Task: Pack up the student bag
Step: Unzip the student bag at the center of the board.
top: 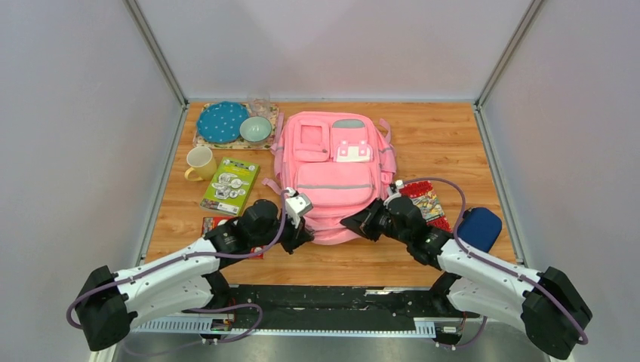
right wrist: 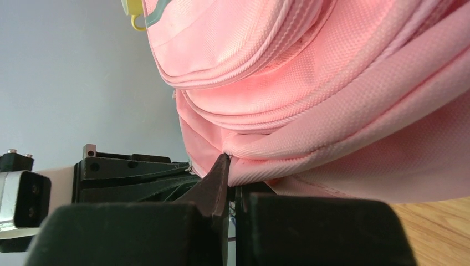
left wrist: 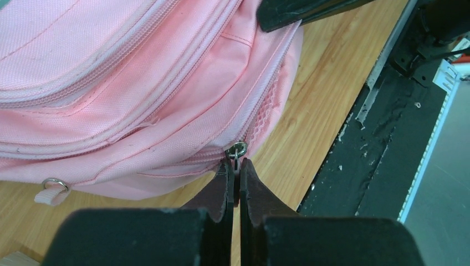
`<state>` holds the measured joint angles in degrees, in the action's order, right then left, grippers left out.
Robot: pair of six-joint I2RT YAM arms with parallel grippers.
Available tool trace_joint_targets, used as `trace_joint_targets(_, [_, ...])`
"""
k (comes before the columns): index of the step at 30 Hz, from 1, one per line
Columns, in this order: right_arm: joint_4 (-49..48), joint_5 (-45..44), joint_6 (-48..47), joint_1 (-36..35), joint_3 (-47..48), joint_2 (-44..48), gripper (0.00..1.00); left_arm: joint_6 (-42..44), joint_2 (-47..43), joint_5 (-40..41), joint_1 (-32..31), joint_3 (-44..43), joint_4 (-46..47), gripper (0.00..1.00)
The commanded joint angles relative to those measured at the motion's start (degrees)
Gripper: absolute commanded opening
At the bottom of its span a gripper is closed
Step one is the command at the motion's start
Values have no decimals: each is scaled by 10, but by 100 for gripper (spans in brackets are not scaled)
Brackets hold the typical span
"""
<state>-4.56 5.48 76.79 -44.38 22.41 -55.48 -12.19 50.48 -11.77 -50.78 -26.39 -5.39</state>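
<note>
Student bag (top: 332, 173) | left claw (left wrist: 236, 164) grips zip pull (left wrist: 237, 149) | right claw (right wrist: 231, 166) grips near edge

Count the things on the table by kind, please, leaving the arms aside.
Backpack: 1
Dishes: 4 (plate, bowl, mug, glass)
Books: 3 (green book, patterned book, red book, partly hidden)
Dark blue case: 1
Placemat: 1
Total: 10

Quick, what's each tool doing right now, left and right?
Left tool: closed on the zip pull of the pink backpack.
Right tool: closed, pinching the pink backpack's fabric edge.
</note>
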Motion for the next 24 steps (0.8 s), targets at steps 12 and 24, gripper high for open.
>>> trace_joint_targets(12, [118, -88, -146, 76, 68, 17, 0, 19, 140, 67, 16, -70, -256, 0])
trace_joint_targets(24, [69, -12, -110, 74, 29, 12, 0, -41, 115, 280, 44, -57, -141, 0])
